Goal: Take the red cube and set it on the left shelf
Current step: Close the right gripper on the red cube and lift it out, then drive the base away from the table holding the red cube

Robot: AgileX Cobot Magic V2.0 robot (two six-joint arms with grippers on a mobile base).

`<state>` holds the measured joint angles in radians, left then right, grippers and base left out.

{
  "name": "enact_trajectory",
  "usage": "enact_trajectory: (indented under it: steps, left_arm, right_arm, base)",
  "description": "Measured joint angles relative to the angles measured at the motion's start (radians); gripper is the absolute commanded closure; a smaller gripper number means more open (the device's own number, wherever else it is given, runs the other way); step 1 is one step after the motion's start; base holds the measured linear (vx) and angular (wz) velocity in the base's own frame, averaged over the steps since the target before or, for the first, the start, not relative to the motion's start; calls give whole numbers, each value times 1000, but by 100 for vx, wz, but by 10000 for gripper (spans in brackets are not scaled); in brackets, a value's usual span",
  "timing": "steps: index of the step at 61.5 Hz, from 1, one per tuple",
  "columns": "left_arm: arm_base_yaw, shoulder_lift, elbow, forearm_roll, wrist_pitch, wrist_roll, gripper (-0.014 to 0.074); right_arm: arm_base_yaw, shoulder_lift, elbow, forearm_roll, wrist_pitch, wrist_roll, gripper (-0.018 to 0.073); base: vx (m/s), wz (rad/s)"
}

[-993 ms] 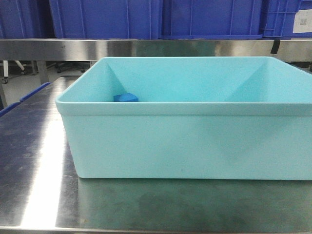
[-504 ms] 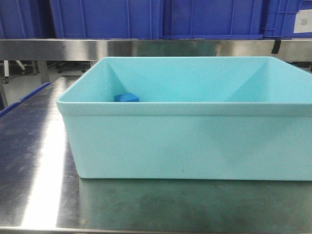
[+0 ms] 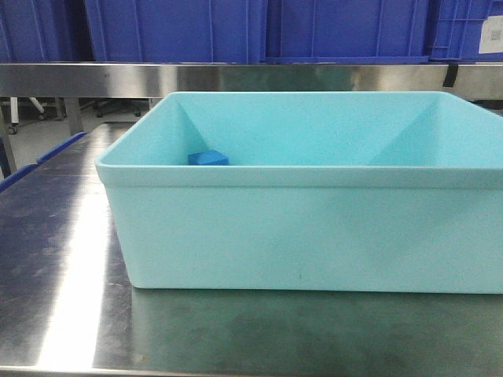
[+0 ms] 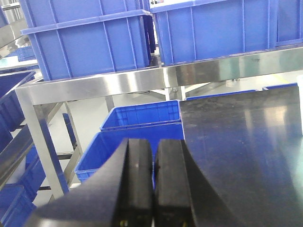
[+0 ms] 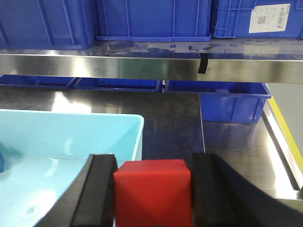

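The red cube (image 5: 152, 194) is clamped between the black fingers of my right gripper (image 5: 152, 163), held above the right end of the pale turquoise tub (image 5: 71, 132). The steel shelf rail (image 5: 142, 65) with deep-blue crates (image 5: 151, 19) on it runs across ahead of that gripper. My left gripper (image 4: 154, 146) is shut and empty, off the table's left edge above blue crates (image 4: 137, 123) on the floor. In this view the shelf's steel rail (image 4: 118, 82) carries large blue crates (image 4: 90, 42). Neither gripper shows in the front view.
The turquoise tub (image 3: 314, 228) stands on the steel table (image 3: 63, 259) and holds a small blue cube (image 3: 207, 158) at its back left. The shelf rail (image 3: 236, 78) and blue crates (image 3: 181, 27) stand behind it. A black tab (image 5: 202, 64) hangs on the rail.
In the front view the tub, table and shelf have shifted slightly right and down in the frame. Nothing else has visibly changed.
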<state>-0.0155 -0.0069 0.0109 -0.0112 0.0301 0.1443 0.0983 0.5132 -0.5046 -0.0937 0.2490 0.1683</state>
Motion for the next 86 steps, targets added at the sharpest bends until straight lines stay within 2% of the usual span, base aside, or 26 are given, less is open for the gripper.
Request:
enact_trajectory:
  steps: [70, 86]
  left_arm:
    - [0, 0, 0, 0, 0, 0, 491]
    - [0, 0, 0, 0, 0, 0, 491]
  right_arm:
    - [0, 0, 0, 0, 0, 0, 501]
    - [0, 0, 0, 0, 0, 0, 501]
  base:
    - [-2, 3]
    - [-5, 25]
